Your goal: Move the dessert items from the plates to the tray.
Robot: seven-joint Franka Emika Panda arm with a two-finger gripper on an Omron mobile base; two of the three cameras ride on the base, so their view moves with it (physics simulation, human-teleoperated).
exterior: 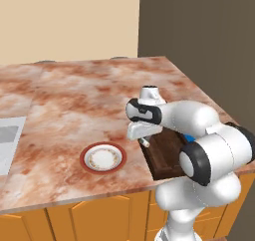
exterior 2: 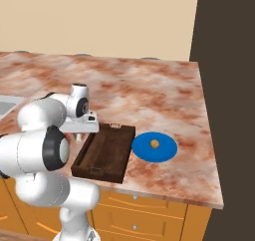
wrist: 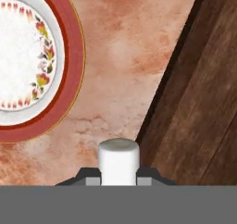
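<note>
My gripper [wrist: 118,180] is shut on the white marshmallow-like cylinder [wrist: 118,159], held above the counter just beside the tray's left edge. From the base cameras the gripper [exterior: 144,141] [exterior 2: 79,135] hangs between the red-rimmed plate and the tray. That white plate with the red-brown rim [exterior: 103,158] [wrist: 28,61] is bare. The dark brown wooden tray [exterior: 164,155] [exterior 2: 107,153] [wrist: 199,102] has nothing visible in it, though my arm hides part of it. The small golden-brown ball [exterior 2: 155,144] rests on the blue plate [exterior 2: 167,148], right of the tray.
A marbled red-brown counter [exterior: 74,100] carries everything. A steel sink [exterior: 7,140] sits at its left. The counter's front edge [exterior: 74,197] runs close to the plate and tray, with orange cabinets below. A dark wall [exterior 2: 229,85] borders the right end.
</note>
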